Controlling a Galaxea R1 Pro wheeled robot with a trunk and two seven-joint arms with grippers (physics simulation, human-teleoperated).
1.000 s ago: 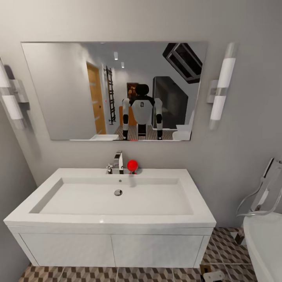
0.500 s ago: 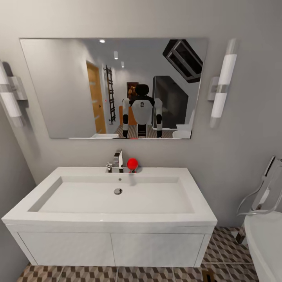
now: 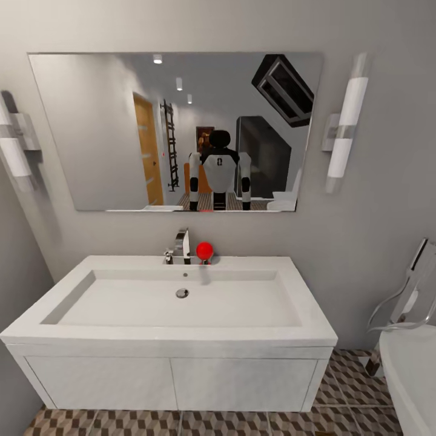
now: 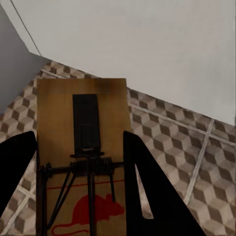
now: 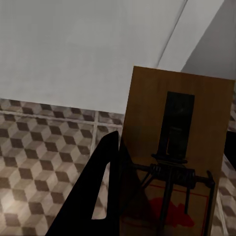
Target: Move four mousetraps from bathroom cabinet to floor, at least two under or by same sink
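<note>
- Currently a sink with a white vanity is faced in the head view; patterned floor is seen below and to the vanity's right, with a bathtub edge at far right.
- Left gripper: a mousetrap is held between the two dark fingers, which are closed against its long edges; spring wire and a red mouse print are seen on its face.
- Right gripper: a second trap is held; one finger is seen pressed along its edge, the other side being mostly hidden, so the grip is judged closed on it.
- Both traps are held above the floor tiles, near a white wall or vanity front; neither is down yet.
- The other two traps and the cabinet cannot be placed from these views.
- Risks, as judged:
  - A release from height could make a trap bounce or slide away from the sink, so the "next to sink" condition could be missed.
  - Lowering close to the vanity could cause a finger or trap to be knocked against its front.
  - The edge-only pinch could let a trap twist or slip if the arm is moved fast.
  - A trap could be dropped on edge against the wall rather than flat.
</note>
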